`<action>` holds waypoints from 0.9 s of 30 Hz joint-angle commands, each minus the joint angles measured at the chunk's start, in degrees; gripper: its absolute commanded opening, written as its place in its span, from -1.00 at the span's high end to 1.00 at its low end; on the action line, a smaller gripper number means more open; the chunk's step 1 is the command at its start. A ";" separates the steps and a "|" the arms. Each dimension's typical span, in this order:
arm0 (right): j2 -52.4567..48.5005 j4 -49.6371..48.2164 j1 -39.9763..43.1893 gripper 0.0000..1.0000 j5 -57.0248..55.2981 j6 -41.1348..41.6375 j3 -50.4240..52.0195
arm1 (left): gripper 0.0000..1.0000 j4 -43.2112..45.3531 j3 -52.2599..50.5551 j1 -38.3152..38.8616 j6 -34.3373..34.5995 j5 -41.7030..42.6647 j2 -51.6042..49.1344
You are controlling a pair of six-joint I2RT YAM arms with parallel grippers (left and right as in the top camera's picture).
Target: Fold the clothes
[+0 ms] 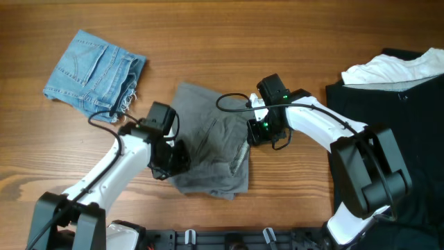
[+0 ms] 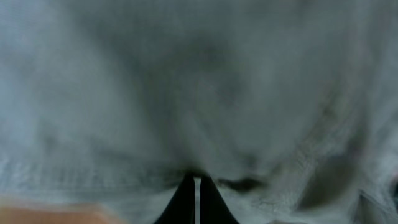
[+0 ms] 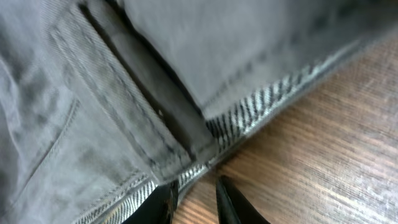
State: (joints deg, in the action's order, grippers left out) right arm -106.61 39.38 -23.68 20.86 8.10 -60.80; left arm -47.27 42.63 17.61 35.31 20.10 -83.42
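The clothes, a pair of grey shorts, lie crumpled at the table's middle. My left gripper is at their left edge. In the left wrist view it is shut, and grey cloth puckers at its tips and fills the frame. My right gripper is at the shorts' right edge. In the right wrist view it stands slightly open over the wood, its left fingertip touching the striped hem. Nothing is clamped in my right gripper.
Light-blue denim shorts lie folded at the back left. A large black garment covers the right side, with a white cloth on its far end. Bare wood shows beside the hem.
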 commanded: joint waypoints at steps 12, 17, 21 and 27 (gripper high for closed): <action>14.88 -9.27 -2.58 0.32 9.62 10.86 0.37 | 0.02 20.92 15.45 -16.00 -9.64 11.69 -4.33; 3.89 -9.44 -4.66 0.35 10.47 22.01 0.39 | -0.89 -4.63 16.26 -14.60 -10.03 14.14 -3.76; -1.84 -9.88 -4.66 0.33 12.41 26.32 0.39 | -1.00 3.54 2.78 -13.31 -0.57 14.16 -3.76; -1.84 -10.36 -4.63 0.33 12.48 24.85 0.37 | -0.99 36.46 -13.25 -13.31 16.59 13.20 -3.76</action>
State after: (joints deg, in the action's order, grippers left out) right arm -107.04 29.43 -28.10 32.23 32.58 -60.40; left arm -22.98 35.09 4.08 43.16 36.12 -86.21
